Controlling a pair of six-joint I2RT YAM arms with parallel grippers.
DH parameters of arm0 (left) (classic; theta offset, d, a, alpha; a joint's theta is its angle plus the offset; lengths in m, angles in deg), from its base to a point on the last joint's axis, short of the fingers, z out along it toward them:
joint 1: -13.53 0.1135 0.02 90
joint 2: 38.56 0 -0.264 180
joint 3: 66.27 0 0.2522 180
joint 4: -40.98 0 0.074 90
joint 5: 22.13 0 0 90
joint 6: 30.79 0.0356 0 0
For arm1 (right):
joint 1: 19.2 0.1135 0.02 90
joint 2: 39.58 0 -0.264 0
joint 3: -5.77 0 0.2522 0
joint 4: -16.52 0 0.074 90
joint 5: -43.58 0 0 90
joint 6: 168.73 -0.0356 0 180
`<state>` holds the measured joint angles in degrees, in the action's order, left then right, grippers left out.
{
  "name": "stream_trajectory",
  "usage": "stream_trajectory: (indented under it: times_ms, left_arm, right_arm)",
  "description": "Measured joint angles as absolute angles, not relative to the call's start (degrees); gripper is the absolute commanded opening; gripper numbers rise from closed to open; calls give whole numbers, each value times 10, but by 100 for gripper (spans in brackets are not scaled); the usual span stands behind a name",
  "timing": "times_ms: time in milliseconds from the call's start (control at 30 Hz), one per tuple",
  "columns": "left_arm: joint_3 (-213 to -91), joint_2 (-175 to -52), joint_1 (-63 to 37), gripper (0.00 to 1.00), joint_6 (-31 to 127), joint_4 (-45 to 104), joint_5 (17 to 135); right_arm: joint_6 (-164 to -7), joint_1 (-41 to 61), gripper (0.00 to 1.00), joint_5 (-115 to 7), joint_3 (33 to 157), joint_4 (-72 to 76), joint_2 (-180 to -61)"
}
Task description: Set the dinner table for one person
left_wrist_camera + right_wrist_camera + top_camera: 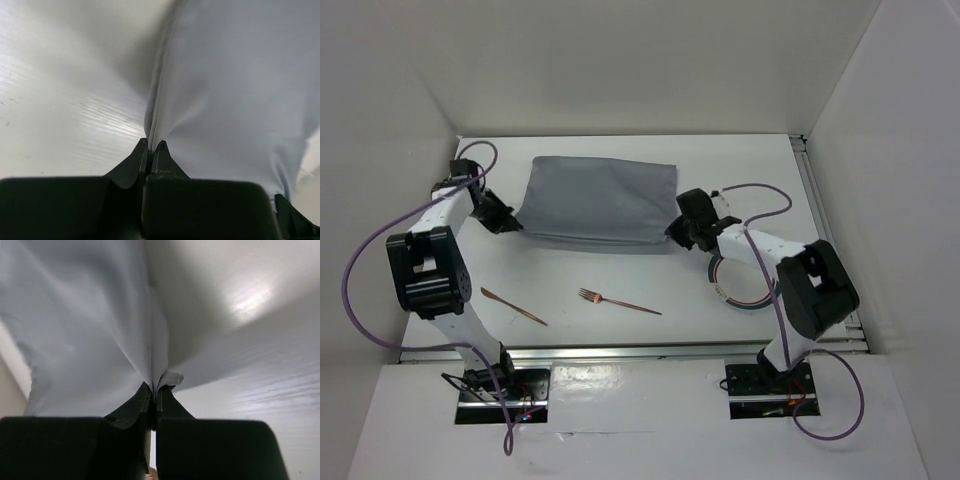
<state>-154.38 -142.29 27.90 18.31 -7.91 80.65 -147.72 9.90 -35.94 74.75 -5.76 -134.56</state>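
A grey cloth mat (599,203) is stretched between my two grippers over the back middle of the white dinner table (620,325). My left gripper (512,222) is shut on the mat's near left corner (165,120). My right gripper (675,233) is shut on its near right corner (157,372). The held front edge is lifted off the tabletop. A copper fork (618,301) and a copper knife (514,307) lie on the table in front of the mat.
A plate with a dark striped rim (732,288) lies at the right, partly under my right arm. Aluminium rails run along the right edge (825,235) and the near edge. White walls enclose the table on three sides.
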Motion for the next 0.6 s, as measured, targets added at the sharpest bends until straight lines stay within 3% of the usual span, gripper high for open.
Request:
stream_trajectory:
  times_ms: [400,600]
  left_arm:
    - [-1742,-1209,289,0,201,-150,875]
    - [-1819,-1155,292,0,200,-185,898]
  right_arm:
    - [-1343,101,0,-331,864,-105,-1092]
    - [-1292,106,0,-331,933,-136,-1040]
